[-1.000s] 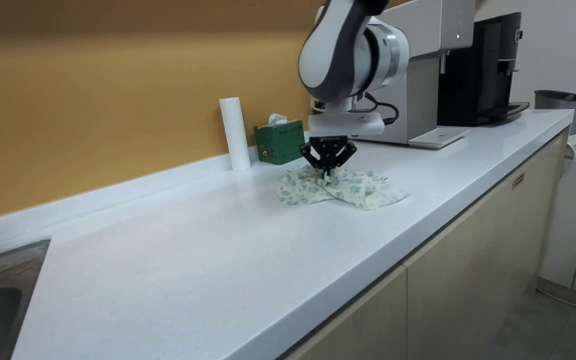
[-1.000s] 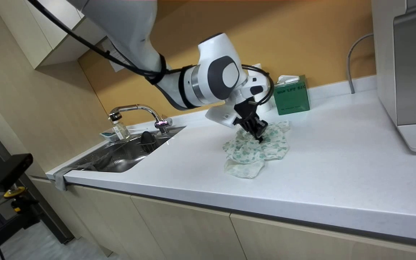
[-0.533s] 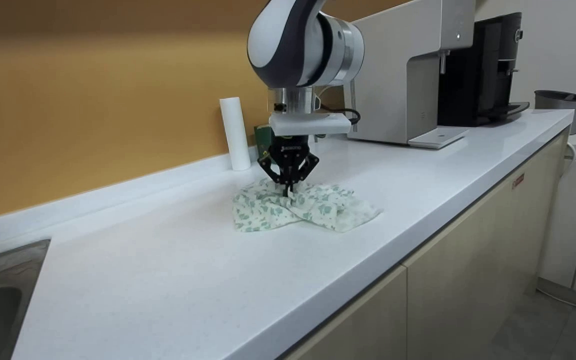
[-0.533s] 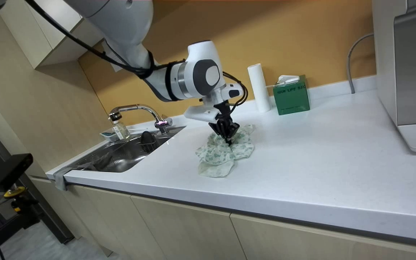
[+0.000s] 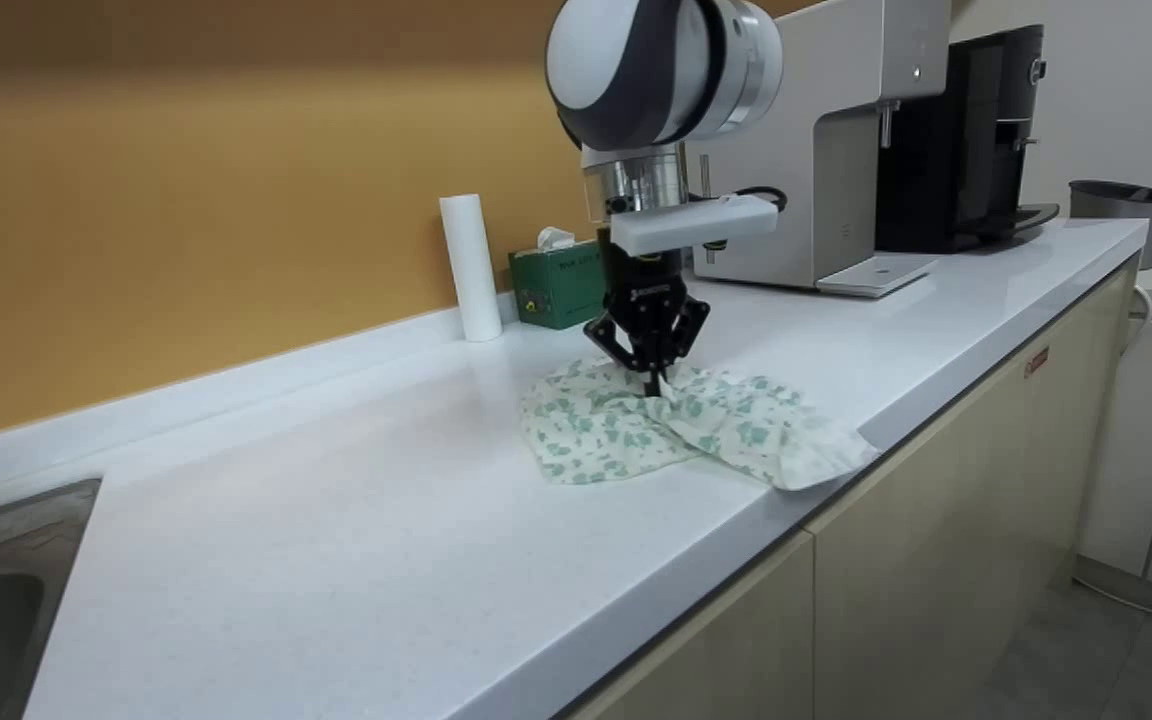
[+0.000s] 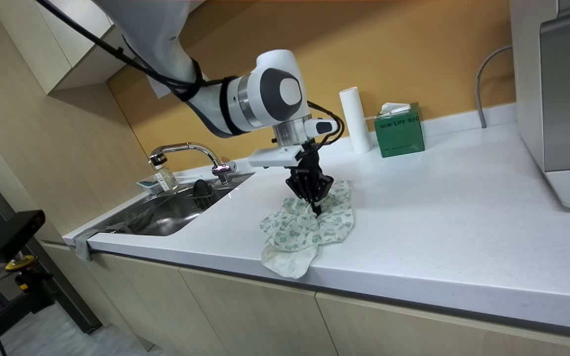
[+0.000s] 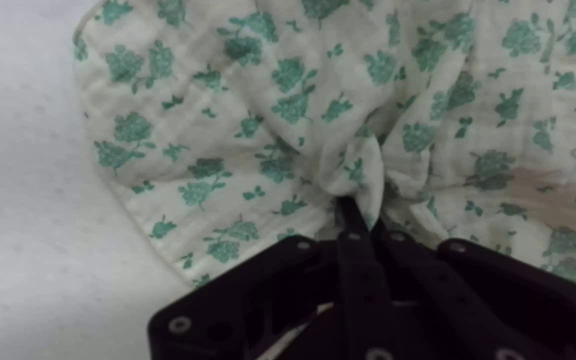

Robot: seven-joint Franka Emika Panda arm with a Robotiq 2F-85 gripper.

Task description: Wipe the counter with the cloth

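Observation:
The cloth, white with green flowers, lies spread and wrinkled on the white counter (image 5: 336, 560). It shows in both exterior views (image 5: 596, 430) (image 6: 292, 232) and fills most of the wrist view (image 7: 268, 90). One corner of it reaches over the counter's front edge. My gripper (image 5: 655, 382) points down at the middle of the cloth, also in an exterior view (image 6: 316, 207). In the wrist view the gripper (image 7: 365, 215) is shut on a pinched fold of cloth between its fingertips. The fingertips' ends are partly hidden by the fold. A brownish patch shows on the cloth's right side there.
A white paper roll (image 5: 471, 268) and a green tissue box (image 6: 399, 131) stand against the back wall. A steel sink (image 6: 176, 217) with a tap (image 6: 191, 147) lies at one end. A large grey machine (image 5: 786, 170) and a black machine (image 5: 966, 140) stand at the far end.
My gripper dragged the cloth toward the sink, then toward the counter's front edge, where one corner now hangs over. The gripper stayed shut on the cloth throughout.

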